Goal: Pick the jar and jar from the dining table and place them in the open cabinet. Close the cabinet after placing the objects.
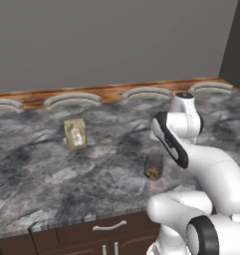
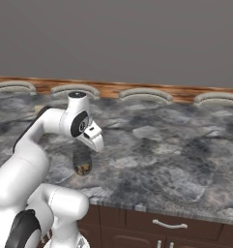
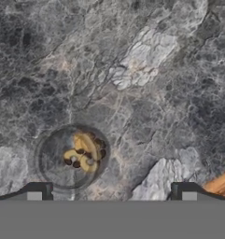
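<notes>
Standing on table: small glass jar [image 1: 153, 167], upright, yellowish bits at its base, near the front edge of the dining table [image 1: 52, 169].
Gripper [image 3: 111, 189]: jaws spread wide, empty, looking down on the jar, which sits toward one fingertip [image 3: 39, 190].
Carton [image 1: 75, 134]: tan, upright, well behind the jar.
Drawer handle [image 1: 109, 226]: silver, below the jar.

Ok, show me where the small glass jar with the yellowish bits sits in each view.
Left base view: small glass jar stands right of centre on the dining table, beside the arm's elbow.
Right base view: jar left of centre, just under the arm's wrist.
Hand view: jar seen from above, lower left.
Shared landmark: the marbled stone around it.
</notes>
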